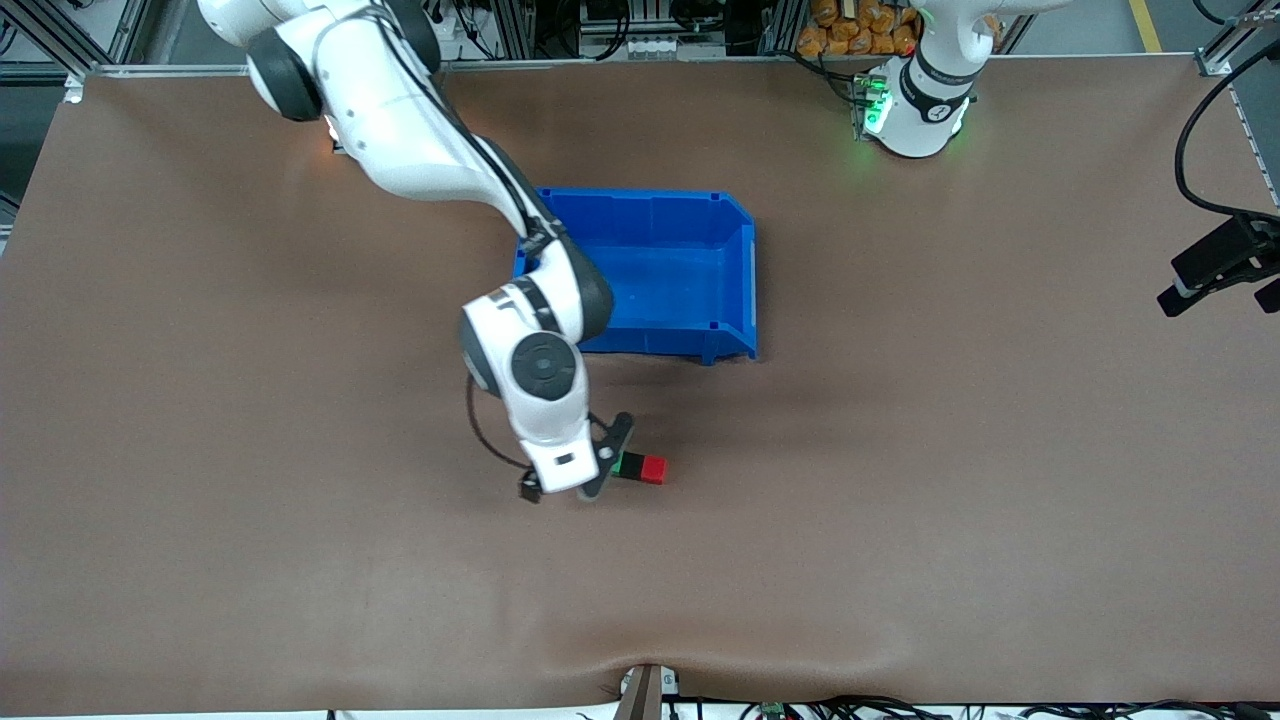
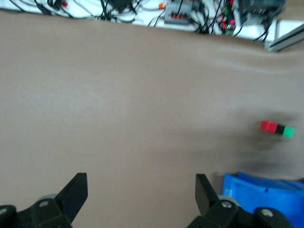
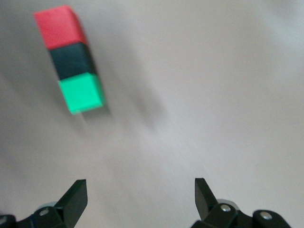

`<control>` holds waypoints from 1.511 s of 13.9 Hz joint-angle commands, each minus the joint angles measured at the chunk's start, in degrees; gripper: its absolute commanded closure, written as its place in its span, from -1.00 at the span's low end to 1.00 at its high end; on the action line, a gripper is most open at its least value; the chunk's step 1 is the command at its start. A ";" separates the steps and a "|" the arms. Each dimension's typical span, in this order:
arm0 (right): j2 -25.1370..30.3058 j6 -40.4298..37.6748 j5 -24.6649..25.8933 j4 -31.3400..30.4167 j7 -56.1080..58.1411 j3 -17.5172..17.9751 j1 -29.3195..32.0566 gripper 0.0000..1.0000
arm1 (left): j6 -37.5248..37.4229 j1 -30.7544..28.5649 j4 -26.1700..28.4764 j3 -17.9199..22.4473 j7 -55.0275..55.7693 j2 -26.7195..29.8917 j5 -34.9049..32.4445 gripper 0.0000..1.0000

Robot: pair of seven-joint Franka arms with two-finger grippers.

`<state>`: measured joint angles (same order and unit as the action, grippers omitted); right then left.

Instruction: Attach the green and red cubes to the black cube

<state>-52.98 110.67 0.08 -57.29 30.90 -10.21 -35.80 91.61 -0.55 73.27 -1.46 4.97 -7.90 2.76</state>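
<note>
The red cube (image 1: pixel 654 469), black cube (image 3: pixel 72 59) and green cube (image 1: pixel 630 463) lie joined in one row on the table, black in the middle, nearer to the front camera than the blue bin. The row shows in the right wrist view, red (image 3: pixel 59 26) and green (image 3: pixel 81 92), and small in the left wrist view (image 2: pixel 277 128). My right gripper (image 1: pixel 563 488) is open and empty, low beside the row's green end, not touching it; its own view shows it too (image 3: pixel 141 194). My left gripper (image 1: pixel 1218 298) is open and empty, raised over the left arm's end of the table (image 2: pixel 141 190).
An empty blue bin (image 1: pixel 650 197) stands mid-table, farther from the front camera than the cubes; its corner shows in the left wrist view (image 2: pixel 266 187). Brown table cover all around. Cables run along the table's front edge (image 2: pixel 180 16).
</note>
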 commanded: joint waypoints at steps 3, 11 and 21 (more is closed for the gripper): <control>6.48 -5.10 -1.22 -1.59 -3.57 0.01 7.13 -1.00 | 0.15 -0.24 6.79 -0.65 -1.19 2.80 -0.21 -1.00; 13.24 -11.43 -3.50 -2.38 -3.57 0.10 20.84 -1.00 | 1.82 -0.15 16.38 -1.34 -1.45 7.73 -1.00 -1.00; 35.03 -11.79 -4.29 -26.19 -3.48 0.10 36.23 -1.00 | 1.47 -1.21 17.35 -1.09 -3.30 11.24 -1.70 -1.00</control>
<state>-23.41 98.18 -3.29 -77.37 28.09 -11.23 -1.22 92.28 -1.37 89.38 -2.30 3.26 2.67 2.66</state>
